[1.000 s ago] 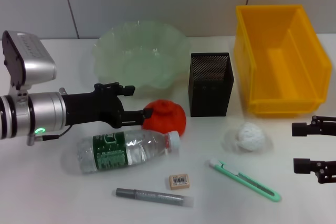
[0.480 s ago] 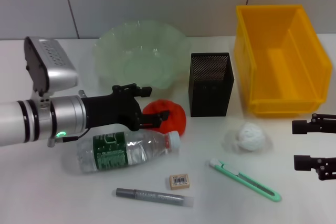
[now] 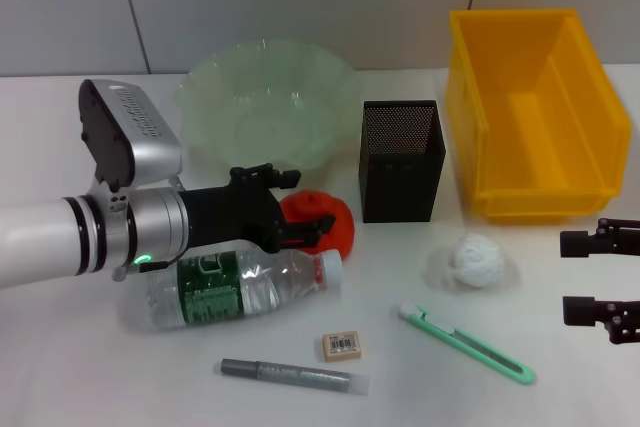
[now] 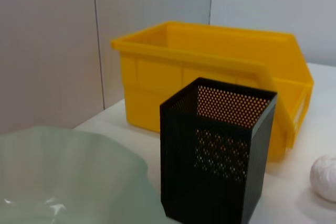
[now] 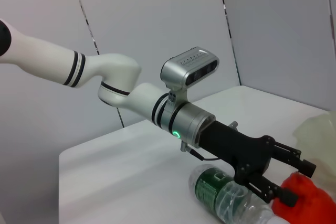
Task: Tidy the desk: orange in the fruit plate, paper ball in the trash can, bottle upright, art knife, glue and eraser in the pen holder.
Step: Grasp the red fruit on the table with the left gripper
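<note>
Left end effector [image 3: 312,224] level, fingers spread around orange [image 3: 325,219]; right end effector [image 3: 600,277] parked

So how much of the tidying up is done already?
Nothing is put away yet. The left gripper has its open fingers around the orange, which sits on the table beside the fruit plate. Left to do: the bottle lies on its side, the paper ball is outside the trash can, and the art knife, glue and eraser are outside the pen holder. The right gripper waits at the table's right.
</note>
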